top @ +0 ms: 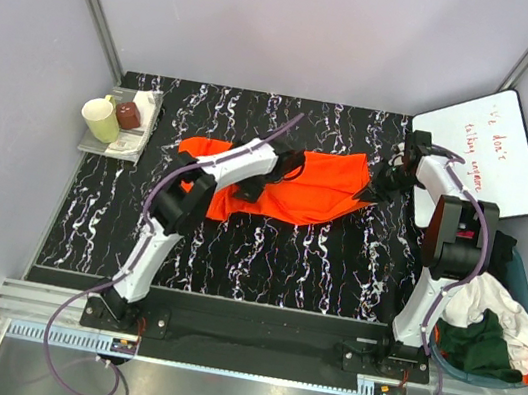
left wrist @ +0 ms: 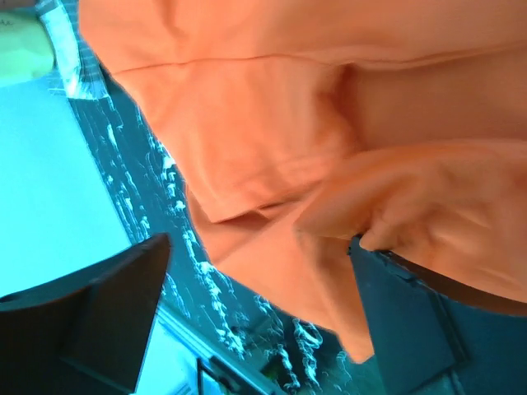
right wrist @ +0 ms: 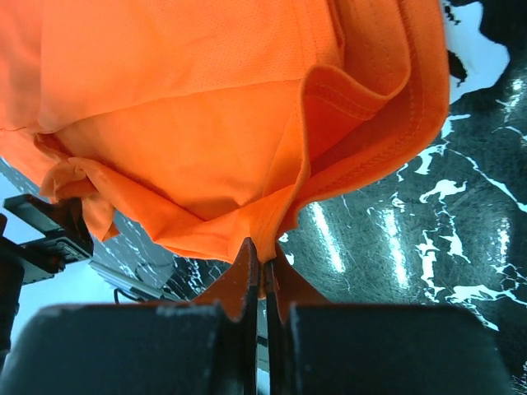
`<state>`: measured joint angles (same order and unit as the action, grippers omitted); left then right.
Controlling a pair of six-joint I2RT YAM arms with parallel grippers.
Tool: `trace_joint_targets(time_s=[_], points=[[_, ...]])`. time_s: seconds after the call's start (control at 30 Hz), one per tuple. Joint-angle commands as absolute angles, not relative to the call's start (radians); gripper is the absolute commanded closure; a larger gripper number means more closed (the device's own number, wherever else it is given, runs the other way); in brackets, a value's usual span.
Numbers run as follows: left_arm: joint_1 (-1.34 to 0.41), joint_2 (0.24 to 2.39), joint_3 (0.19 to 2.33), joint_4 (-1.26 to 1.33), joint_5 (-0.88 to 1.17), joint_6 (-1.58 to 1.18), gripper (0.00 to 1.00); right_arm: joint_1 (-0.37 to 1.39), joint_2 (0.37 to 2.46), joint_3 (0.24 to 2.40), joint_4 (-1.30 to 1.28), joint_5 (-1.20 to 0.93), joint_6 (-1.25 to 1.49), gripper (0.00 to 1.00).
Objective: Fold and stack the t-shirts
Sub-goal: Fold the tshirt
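Orange shirt (top: pixel 296 188) spread mid-worktop (top: pixel 264 258). Right hand (right wrist: pixel 263 267) pinched shut on its right edge. Left hand (left wrist: pixel 255 321) over the shirt, jaws wide apart, holding nothing.

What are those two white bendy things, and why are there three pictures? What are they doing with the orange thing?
Those are two robot arms bolted to the near edge of a black marbled table. One picture looks down from above; each of the other two comes from a small camera on a wrist.

A bright orange fabric t-shirt lies spread on the table. The right gripper has its jaws pinched shut on an edge of the shirt. The left gripper has its jaws wide open over the shirt and holds nothing.

At the far left corner a tray carries a pale yellow cup and a small dark red cup. On the right are a white board with red writing and a bin of more clothes.
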<state>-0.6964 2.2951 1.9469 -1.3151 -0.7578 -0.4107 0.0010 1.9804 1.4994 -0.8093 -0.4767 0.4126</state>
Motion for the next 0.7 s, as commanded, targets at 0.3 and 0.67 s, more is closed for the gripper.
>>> trace_joint_targets(time_s=[0.3, 0.67], points=[[-0.698, 1.679, 1.476, -1.093, -0.346, -0.541, 0.05, 0.006, 2.006, 1.511, -0.807, -0.52, 0.393, 1.0], [-0.647, 1.522, 1.155, -0.715, 0.144, -0.788, 0.26, 0.006, 2.037, 1.517, -0.799, -0.545, 0.39, 1.0]])
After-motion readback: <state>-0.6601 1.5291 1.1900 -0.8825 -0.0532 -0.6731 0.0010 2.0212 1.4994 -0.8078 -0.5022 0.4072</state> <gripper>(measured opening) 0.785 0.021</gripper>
